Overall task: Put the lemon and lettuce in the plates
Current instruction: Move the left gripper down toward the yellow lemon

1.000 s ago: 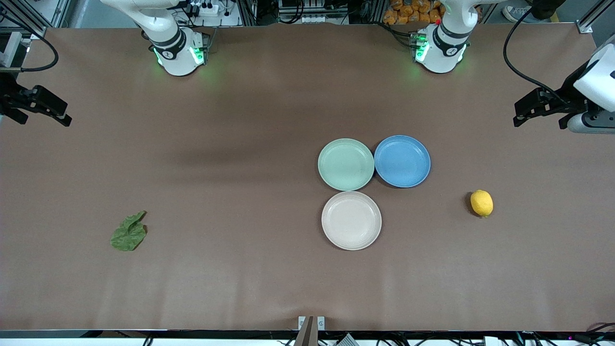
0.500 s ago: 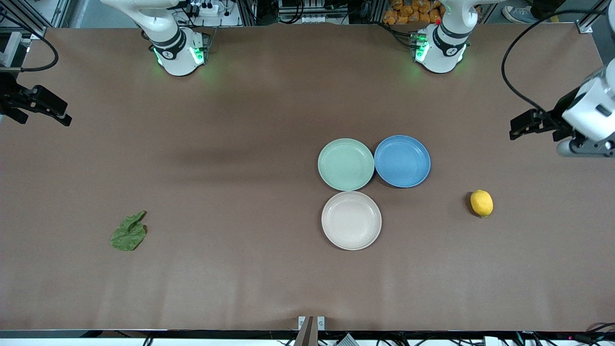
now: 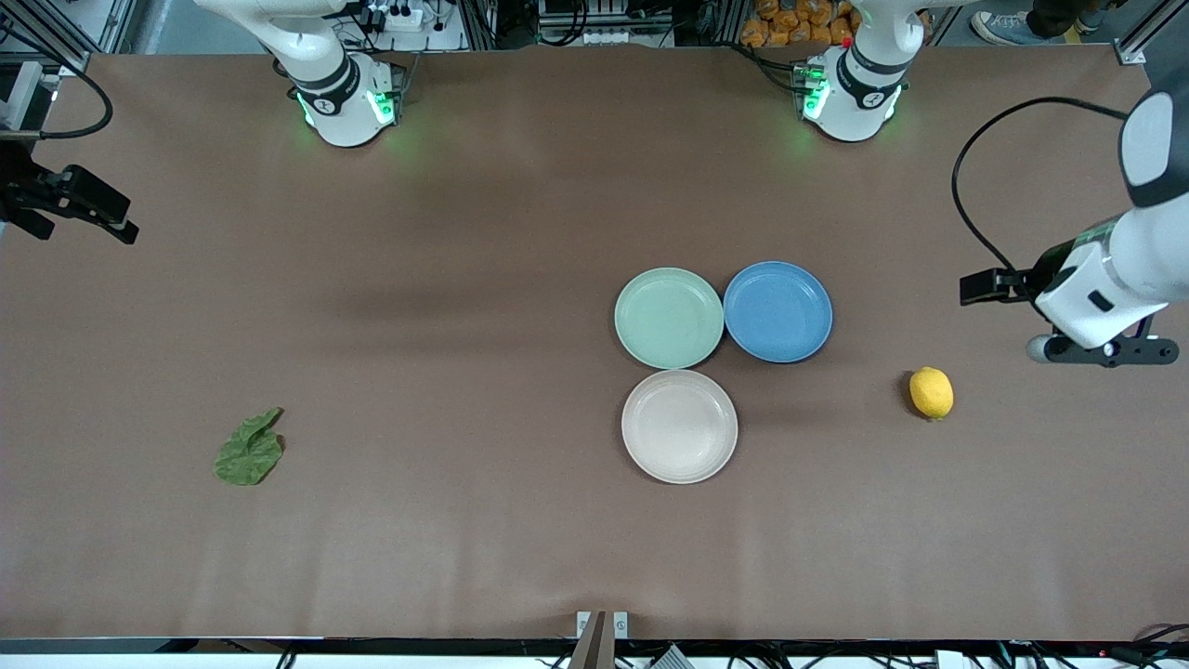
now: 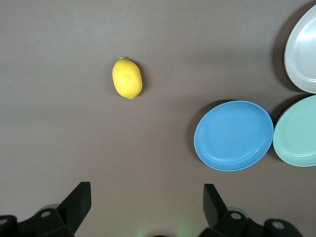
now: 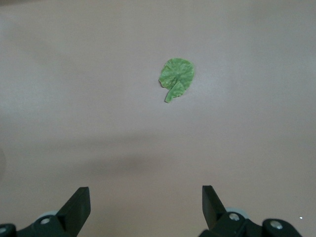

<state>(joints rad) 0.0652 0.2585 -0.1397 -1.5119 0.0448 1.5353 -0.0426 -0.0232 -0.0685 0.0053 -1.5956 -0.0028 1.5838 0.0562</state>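
Lemon and lettuce both lie on the bare brown counter (image 3: 464, 232), neither yet on a plate: we see the small oval bright yellow lemon (image 3: 931, 392) toward the left arm's end, well apart from the plates, and the flat crinkled dark green lettuce leaf (image 3: 249, 451) toward the right arm's end. Between them sit three round shallow plates in a tight cluster, the pale mint green plate (image 3: 669, 317) just beside the blue plate (image 3: 777, 311), with the beige-white plate (image 3: 679, 426) nearer the front camera. The left hand (image 4: 146, 207) hangs over the counter near the lemon, fingers spread wide and holding nothing, placed, we judge, to come down on the fruit. The right hand (image 5: 146, 207) waits at its own edge, equally wide open and empty, facing the leaf.
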